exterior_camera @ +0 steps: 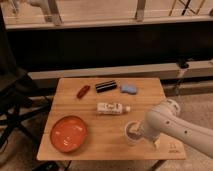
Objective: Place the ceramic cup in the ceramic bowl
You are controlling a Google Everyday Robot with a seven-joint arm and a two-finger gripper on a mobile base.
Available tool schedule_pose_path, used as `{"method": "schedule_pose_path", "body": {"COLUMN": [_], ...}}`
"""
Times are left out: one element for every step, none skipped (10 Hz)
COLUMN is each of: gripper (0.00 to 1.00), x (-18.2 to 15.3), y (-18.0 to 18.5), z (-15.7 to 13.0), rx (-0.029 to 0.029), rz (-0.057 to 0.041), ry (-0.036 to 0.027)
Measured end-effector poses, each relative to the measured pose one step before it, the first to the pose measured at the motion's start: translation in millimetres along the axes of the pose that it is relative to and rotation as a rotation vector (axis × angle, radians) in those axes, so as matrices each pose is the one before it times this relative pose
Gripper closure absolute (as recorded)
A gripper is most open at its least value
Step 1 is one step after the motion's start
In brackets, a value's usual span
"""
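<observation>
A: Where is the small pale round ceramic cup [132,133] right now?

B: On the wooden desk [145,95], near its front edge, well to the right of the wide shallow red-orange ceramic bowl [68,133]. It stands upright, just in front of the white bottle with a printed label [113,108], which lies on its side.

A: And the gripper?

B: The gripper [140,134] is right at the cup, on the side away from the bowl, at the end of the bulky white arm [175,129]. The fingers stand wide open, and they do not have the cup.

A: How would the cup handle?

B: My guess is stiff, glazed and fairly slick, light enough but breakable if knocked or dropped. With no handle showing, a pinch across the rim or around the wall seems the sensible hold.

A: Anything in the way?

B: Behind the bowl, at the far side of the desk, lie a small red oblong object [83,91], a black bar [106,86] and a blue pad [129,89]. The straight path from cup to bowl looks open.
</observation>
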Motion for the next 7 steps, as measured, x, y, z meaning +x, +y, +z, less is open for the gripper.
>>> {"method": "schedule_pose_path", "body": {"gripper": [0.20,0.20,0.26,0.35,0.46,0.55,0.67], "x": [0.95,0.64,-0.22,-0.04,0.22,0.44,0.50], "y": [-1.91,-1.26,-1.13,0.59,1.38,1.45,0.75], "z": [3.10,3.54,3.08,2.30,2.95,3.23,2.65], "rx": [-0.00042,-0.00114,0.00129,0.00146,0.00064,-0.00048,0.00007], "rz": [0.00133,0.00153,-0.00307,0.00013,0.00231,0.00340,0.00080], "ry": [0.00232,0.00027,0.00251,0.00052,-0.00237,-0.00367,-0.00517]}}
